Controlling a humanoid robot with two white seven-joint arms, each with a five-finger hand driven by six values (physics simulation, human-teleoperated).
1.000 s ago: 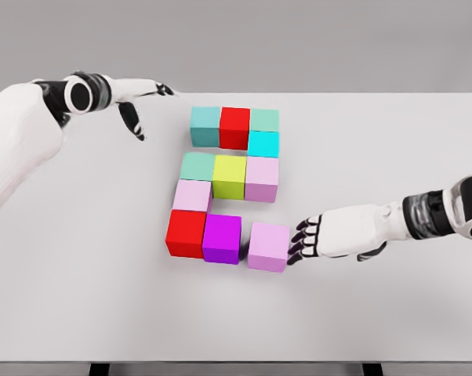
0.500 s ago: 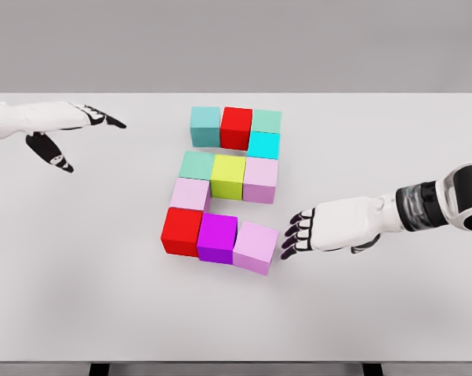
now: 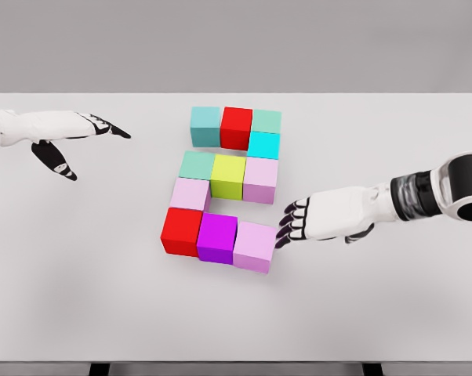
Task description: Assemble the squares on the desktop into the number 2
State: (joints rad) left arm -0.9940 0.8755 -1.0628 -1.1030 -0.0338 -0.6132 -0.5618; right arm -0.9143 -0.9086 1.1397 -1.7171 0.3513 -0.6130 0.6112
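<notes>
Beside pink cube (image 3: pixel 254 246), right robot hand (image 3: pixel 308 222)

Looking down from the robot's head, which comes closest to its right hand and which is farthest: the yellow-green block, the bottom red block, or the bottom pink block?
From the right hand:
1. Bottom pink block, at the fingertips, lower right of the figure.
2. Yellow-green block, middle row, centre.
3. Bottom red block, lower left corner.

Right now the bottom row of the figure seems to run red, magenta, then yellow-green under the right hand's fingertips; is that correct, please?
Not quite: the head view shows the last block is light pink, not yellow-green. The row runs red block, magenta block, then pink, at the right hand fingertips.
</notes>
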